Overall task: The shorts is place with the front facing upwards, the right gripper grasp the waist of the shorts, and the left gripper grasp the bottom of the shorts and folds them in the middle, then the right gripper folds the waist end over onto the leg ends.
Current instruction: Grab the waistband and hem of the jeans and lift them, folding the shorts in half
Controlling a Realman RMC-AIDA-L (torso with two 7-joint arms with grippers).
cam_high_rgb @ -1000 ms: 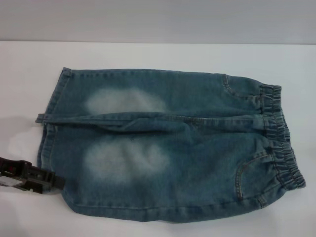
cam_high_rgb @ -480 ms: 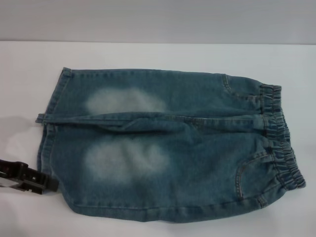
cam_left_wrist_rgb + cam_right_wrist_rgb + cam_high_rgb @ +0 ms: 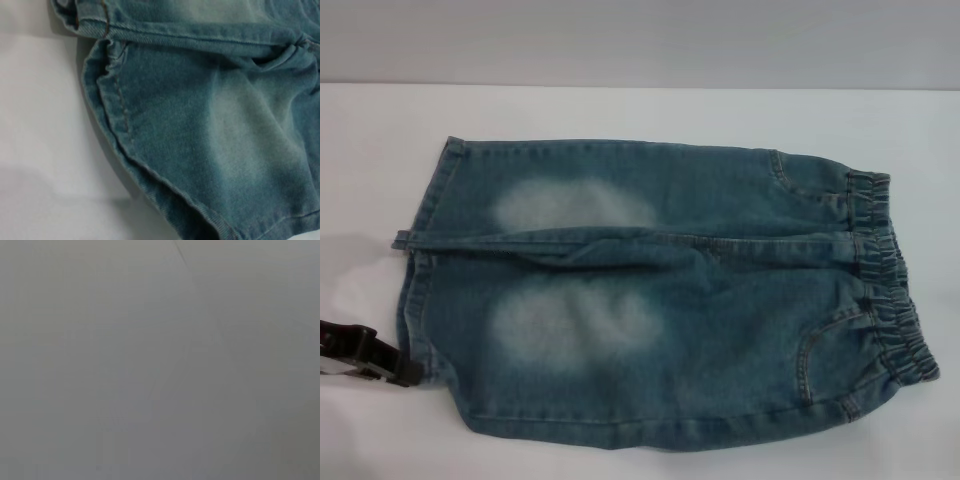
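Observation:
The blue denim shorts (image 3: 670, 300) lie flat and front up on the white table (image 3: 620, 110), legs side by side. The elastic waist (image 3: 885, 290) points to the right. The bottom (image 3: 415, 290), the two stitched leg ends, faces left. My left gripper (image 3: 405, 372) is low on the table just left of the near leg's hem, holding none of the cloth. In the left wrist view the near hem (image 3: 112, 105) and faded denim (image 3: 210, 125) fill the picture. My right gripper is out of view, and its wrist view shows only blank grey.
A strip of bare white table (image 3: 40, 125) lies left of the hems and another runs behind the shorts. A grey wall (image 3: 640, 40) rises behind the table's far edge. The shorts' near edge lies close to the front of the head view.
My left gripper has drawn back to the left, with its fingertips still at the near leg's hem. The shorts have not moved.

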